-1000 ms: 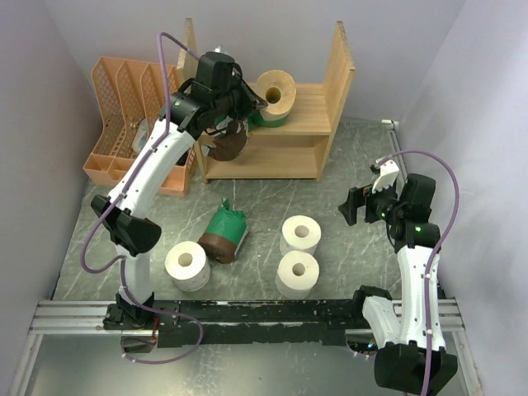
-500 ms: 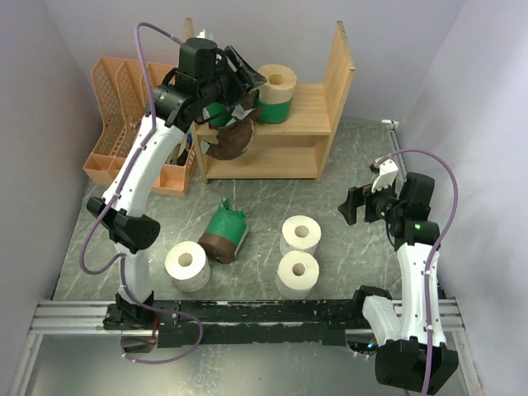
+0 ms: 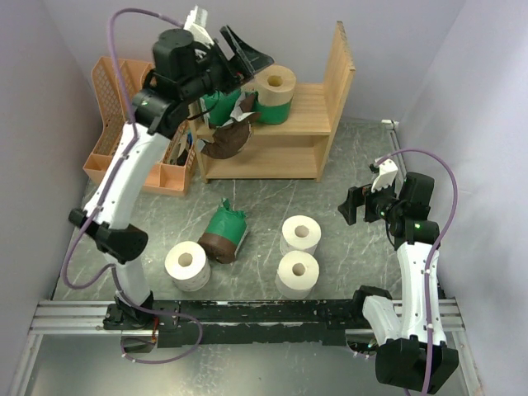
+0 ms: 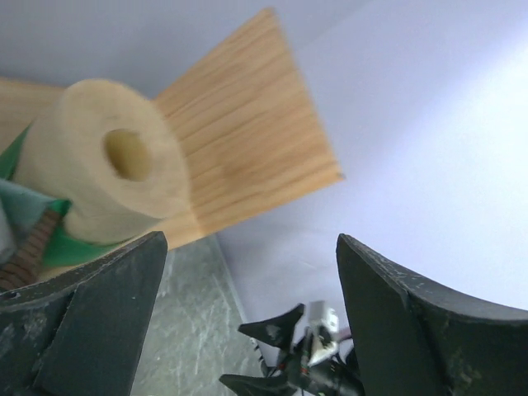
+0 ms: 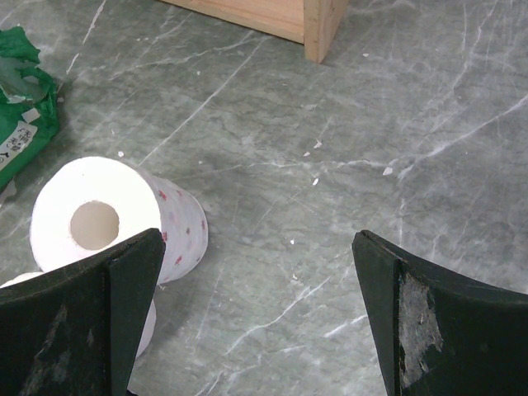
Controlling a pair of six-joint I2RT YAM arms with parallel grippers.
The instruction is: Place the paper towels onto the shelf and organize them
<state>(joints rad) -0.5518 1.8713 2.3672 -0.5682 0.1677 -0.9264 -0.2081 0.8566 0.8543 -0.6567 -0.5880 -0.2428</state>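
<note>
Top view: the shelf (image 3: 307, 124) carries two of the paper towels. A cream roll (image 3: 275, 82) stands upright, core skyward, with a green-wrapped roll (image 3: 219, 109) left of it. Four are still to place from the table (image 3: 346, 165): three white rolls (image 3: 299, 235) upright, and one fallen wrapped roll (image 3: 224, 233) lying roughly near-to-far. The left gripper (image 3: 233, 43) hovers above the shelf, fingers apart.

Left wrist: the cream roll's core faces the lens.

Right wrist: the right gripper (image 5: 257, 247), fingers spread and holding nothing, hangs near a white roll.

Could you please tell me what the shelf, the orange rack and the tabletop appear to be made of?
Shelf: light unpainted wood with visible grain.
Orange rack: probably moulded plastic, given its lattice walls.
Tabletop: grey with white veins, marble-look; possibly laminate.
</note>
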